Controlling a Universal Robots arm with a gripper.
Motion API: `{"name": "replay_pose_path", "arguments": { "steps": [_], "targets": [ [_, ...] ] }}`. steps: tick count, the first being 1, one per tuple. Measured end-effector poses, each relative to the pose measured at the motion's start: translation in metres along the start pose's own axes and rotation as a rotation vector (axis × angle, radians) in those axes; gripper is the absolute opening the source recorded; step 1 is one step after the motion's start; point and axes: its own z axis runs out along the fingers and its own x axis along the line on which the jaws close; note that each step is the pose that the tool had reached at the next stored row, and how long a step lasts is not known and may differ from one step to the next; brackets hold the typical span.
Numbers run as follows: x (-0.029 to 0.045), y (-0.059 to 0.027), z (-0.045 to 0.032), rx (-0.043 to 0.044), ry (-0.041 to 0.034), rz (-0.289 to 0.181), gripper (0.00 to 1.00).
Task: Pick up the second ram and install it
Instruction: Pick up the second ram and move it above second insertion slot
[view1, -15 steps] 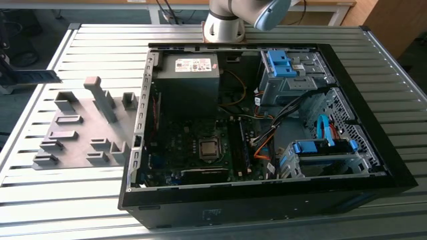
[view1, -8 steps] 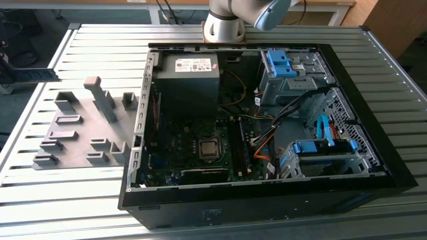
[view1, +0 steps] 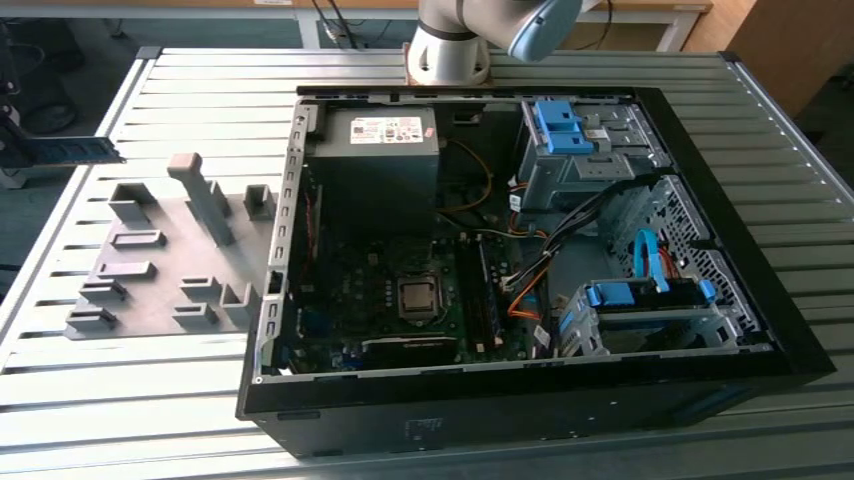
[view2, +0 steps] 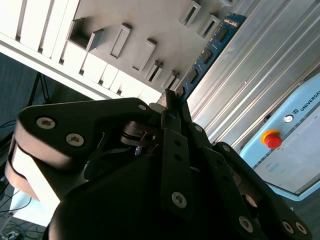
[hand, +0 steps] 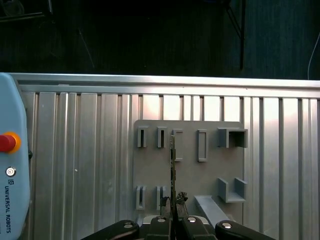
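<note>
The second ram (view2: 206, 54) is a thin blue-green stick with dark chips, and my gripper (view2: 173, 102) is shut on one end of it. In the first wrist view the ram (hand: 172, 162) shows edge-on, rising from the gripper (hand: 173, 204) over the grey fixture plate (hand: 192, 172). In the exterior view the ram (view1: 80, 149) hangs in the air at the far left, beyond the fixture plate (view1: 160, 270), with the dark gripper (view1: 11, 145) at the picture's edge. The open computer case (view1: 534, 400) lies to the exterior view's right, its motherboard (view1: 400, 290) exposed.
Grey fixture blocks (view1: 200, 195) stand up from the plate on the ribbed metal table (view1: 120, 390). Inside the case are a power supply (view1: 374, 150), drive cages with blue clips (view1: 641, 310) and loose cables (view1: 527, 275). A pendant with a red stop button (view2: 271, 139) lies beside the table.
</note>
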Motion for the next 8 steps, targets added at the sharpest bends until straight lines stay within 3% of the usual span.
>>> {"name": "replay_pose_path", "arguments": {
  "steps": [8],
  "targets": [
    [0.0, -0.0017, 0.0, 0.0001, 0.0, 0.0, 0.14]
  ]
}}
